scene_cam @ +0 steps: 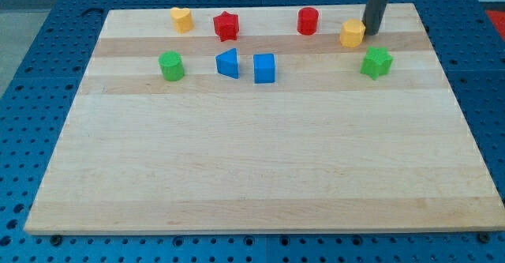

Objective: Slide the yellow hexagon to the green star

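Note:
The yellow hexagon [353, 33] sits near the board's top right. The green star [376, 62] lies just below and to the right of it, a small gap apart. My tip [369, 32] stands right against the hexagon's right side, above the green star. The rod rises out of the view's top.
A yellow heart [181, 19], a red star [226, 26] and a red cylinder [308, 20] line the top. A green cylinder [171, 65], a blue wedge [228, 63] and a blue cube [264, 68] sit below them. The wooden board [260, 168] ends just right of the green star.

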Robot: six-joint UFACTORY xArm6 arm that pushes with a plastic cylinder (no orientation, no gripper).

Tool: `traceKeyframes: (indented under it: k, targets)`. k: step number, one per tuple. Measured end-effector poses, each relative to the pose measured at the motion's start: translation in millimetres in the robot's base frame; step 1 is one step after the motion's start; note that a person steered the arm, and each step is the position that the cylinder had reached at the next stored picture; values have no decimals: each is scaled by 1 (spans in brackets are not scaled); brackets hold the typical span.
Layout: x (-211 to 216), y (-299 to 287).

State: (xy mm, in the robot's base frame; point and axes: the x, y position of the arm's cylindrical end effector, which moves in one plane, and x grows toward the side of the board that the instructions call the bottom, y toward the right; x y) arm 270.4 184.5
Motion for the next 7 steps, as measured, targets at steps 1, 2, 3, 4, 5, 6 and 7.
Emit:
traceKeyframes:
  k: [1, 2, 3, 4, 5, 6, 7]
  targets:
    - [0, 7]
    - [-10, 31]
    - [-10, 27]
    - [-13, -6]
    - [-13, -57]
    - [-4, -67]
    - [9, -65]
